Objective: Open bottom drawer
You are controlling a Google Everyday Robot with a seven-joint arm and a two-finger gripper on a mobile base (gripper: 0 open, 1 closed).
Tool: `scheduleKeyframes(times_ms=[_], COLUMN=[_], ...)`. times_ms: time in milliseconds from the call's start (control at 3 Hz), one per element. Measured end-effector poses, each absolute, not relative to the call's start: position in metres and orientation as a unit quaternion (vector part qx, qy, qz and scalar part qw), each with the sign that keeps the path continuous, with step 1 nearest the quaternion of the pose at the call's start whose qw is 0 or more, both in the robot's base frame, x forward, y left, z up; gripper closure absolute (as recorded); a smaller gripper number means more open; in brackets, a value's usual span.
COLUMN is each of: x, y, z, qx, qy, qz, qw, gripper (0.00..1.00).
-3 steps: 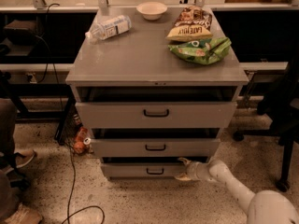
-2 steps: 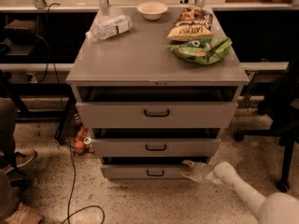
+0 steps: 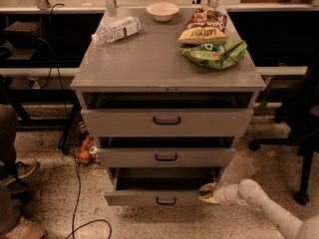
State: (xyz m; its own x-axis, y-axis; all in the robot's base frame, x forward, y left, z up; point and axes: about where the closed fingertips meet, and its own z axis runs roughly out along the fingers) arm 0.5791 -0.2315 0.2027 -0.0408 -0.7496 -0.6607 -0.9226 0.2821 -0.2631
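The grey metal cabinet (image 3: 164,59) has three drawers. The bottom drawer (image 3: 159,197) stands pulled out, with a dark gap above its front panel and a small black loop handle (image 3: 166,201) at its middle. My gripper (image 3: 207,193) is at the drawer's right front corner, at the end of my white arm (image 3: 259,203), which comes in from the lower right. It touches or sits right beside the panel's right edge. The top drawer (image 3: 167,122) and middle drawer (image 3: 165,157) are each slightly ajar.
On the cabinet top lie a plastic bottle (image 3: 115,30), a white bowl (image 3: 162,10), a yellow-brown chip bag (image 3: 203,26) and a green chip bag (image 3: 215,53). A black cable (image 3: 76,183) and orange objects (image 3: 85,150) lie on the floor at left. A chair base (image 3: 299,178) stands at right.
The bottom drawer has slid outward toward the camera, and my gripper has moved with its right front corner. The view is unchanged.
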Motion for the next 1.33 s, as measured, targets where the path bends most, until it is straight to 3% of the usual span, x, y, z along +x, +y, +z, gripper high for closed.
scheduleKeyframes(times_ms=[667, 1000, 1333], x=[0.57, 0.558, 0.558], y=[-0.229, -0.263, -0.262], z=[0.19, 0.194, 0.194], qx=[-0.592, -0.58, -0.58], qy=[0.712, 0.733, 0.733], qz=[0.135, 0.113, 0.113], qw=[0.352, 0.336, 0.336], gripper=[1.0, 1.0, 1.0])
